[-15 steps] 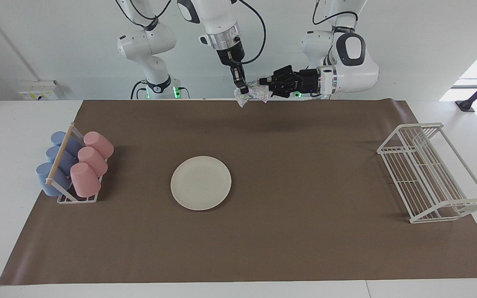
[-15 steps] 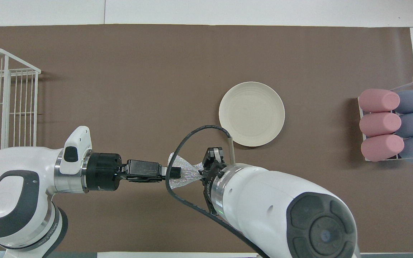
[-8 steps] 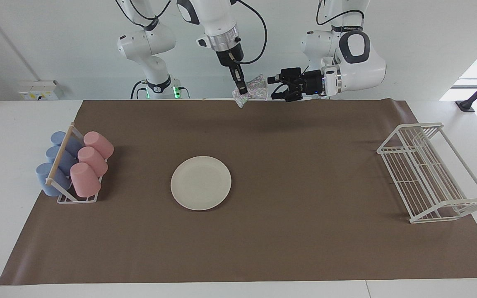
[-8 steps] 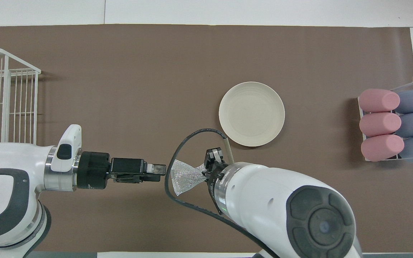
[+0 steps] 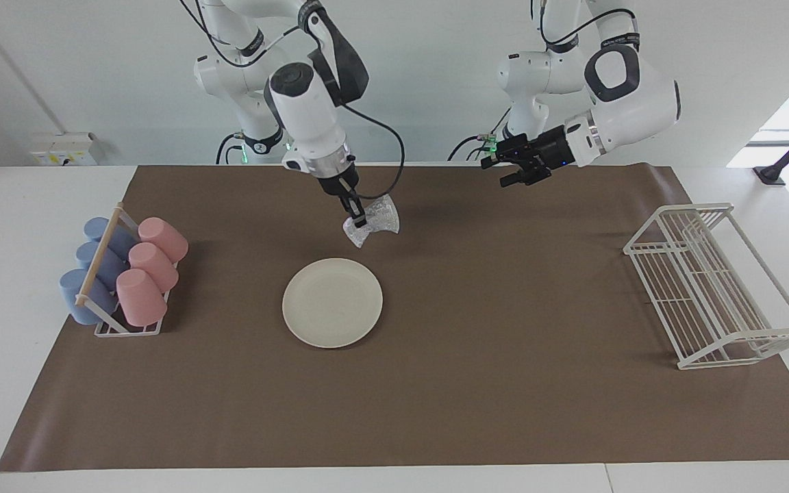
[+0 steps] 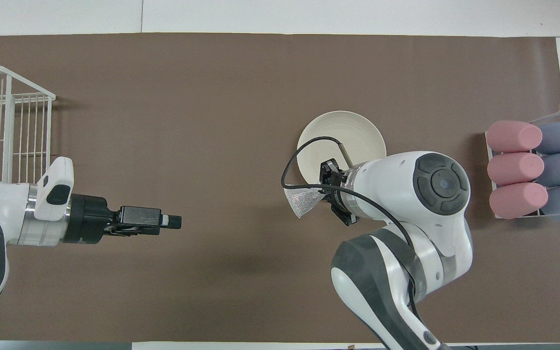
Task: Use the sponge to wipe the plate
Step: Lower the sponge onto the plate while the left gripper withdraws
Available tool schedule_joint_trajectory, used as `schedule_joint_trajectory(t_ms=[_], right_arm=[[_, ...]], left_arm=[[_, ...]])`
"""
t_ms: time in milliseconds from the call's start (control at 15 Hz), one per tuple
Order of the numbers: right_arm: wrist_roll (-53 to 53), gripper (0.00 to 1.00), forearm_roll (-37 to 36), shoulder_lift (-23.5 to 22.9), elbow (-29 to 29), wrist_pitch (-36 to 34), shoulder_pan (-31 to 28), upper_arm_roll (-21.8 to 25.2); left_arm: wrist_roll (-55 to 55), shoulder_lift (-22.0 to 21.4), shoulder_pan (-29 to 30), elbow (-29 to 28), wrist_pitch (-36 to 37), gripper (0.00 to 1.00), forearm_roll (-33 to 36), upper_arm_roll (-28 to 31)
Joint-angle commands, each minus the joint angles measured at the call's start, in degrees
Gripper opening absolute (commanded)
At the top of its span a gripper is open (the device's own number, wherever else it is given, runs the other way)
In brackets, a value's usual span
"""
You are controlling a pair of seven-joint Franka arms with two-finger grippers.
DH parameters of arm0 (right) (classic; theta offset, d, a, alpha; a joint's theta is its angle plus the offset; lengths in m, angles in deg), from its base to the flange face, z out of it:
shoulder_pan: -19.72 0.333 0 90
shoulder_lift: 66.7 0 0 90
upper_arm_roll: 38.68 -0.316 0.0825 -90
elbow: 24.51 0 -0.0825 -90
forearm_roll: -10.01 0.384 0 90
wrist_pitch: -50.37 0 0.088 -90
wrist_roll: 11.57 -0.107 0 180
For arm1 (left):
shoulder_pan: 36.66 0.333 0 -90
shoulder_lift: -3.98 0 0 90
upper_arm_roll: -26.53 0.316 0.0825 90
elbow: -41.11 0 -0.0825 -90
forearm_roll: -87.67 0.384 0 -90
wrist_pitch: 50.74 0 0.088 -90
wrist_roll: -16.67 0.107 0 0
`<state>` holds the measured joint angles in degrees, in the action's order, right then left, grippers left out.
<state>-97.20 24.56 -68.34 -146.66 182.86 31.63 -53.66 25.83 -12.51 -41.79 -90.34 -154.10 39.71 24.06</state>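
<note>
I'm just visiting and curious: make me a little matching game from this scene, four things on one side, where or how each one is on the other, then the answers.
Things:
1. sponge
2. plate
3. pink cups
4. left gripper

Places or states:
A. lying flat on the brown mat, nothing on it
B. jaws open, holding nothing, in the air
C. pinched in the right gripper, in the air
D. lying on their sides in a rack at the right arm's end of the table

Pairs: 1-C, 2-A, 3-D, 4-B

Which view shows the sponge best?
The facing view: the sponge hangs clear in the right gripper, above the mat near the plate. Overhead, the right arm hides part of it.
</note>
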Motion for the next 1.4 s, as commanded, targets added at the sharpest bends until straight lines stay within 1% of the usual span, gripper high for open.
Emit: schedule_joint_trajectory(t_ms=[0,133,199,332,399,532,665,798,931,1197,1330], right_arm=[[3.98,0.00,0.39,-0.82,-6.85,10.57,-1.61,-0.67],[6.44,0.00,0.48,-2.92,-7.92,12.09,-3.37,-0.67],[6.97,0.00,0.48,-4.06,-7.75,12.18,-3.38,-0.67],[7.32,0.00,0.57,-6.87,-7.92,15.85,-3.64,-0.67],[7.33,0.00,0.57,-8.10,-7.92,16.56,-3.99,-0.67],[9.59,0.00,0.57,-8.82,-7.84,16.57,-4.60,-0.67],[15.38,0.00,1.01,-10.74,-7.75,16.75,-8.19,-0.67],[20.92,0.00,1.27,-11.98,-7.75,18.84,-10.57,-0.67],[23.40,0.00,1.18,-12.51,-7.31,19.56,-12.78,-0.67],[21.40,0.00,2.23,-12.95,-7.22,19.65,-11.03,-0.85],[18.15,0.00,8.36,-13.39,-6.78,21.65,-6.21,-0.76]], left_arm=[[-0.63,1.55,0.91,1.81,-0.52,1.00,8.20,-0.52],[-0.54,1.63,0.82,1.90,-1.40,1.00,14.27,-0.60],[-0.54,1.63,0.74,1.90,-1.58,1.00,16.21,-0.60],[-0.54,1.63,0.74,1.90,-1.58,1.00,19.99,-0.60],[-0.54,1.63,0.74,1.90,-1.67,1.00,21.66,-0.60],[-0.54,1.63,0.82,1.90,-1.58,1.00,22.64,-0.52],[-0.54,1.63,0.82,1.90,-1.58,1.00,22.73,-0.60],[-0.63,1.63,0.82,1.90,-1.58,1.00,22.73,-0.52],[-0.63,1.63,0.83,1.99,-1.58,1.00,22.91,-0.43],[-1.69,1.63,0.82,2.52,-1.67,1.00,24.40,-0.60],[-1.77,1.72,0.74,2.52,-2.02,1.00,24.40,-0.60]])
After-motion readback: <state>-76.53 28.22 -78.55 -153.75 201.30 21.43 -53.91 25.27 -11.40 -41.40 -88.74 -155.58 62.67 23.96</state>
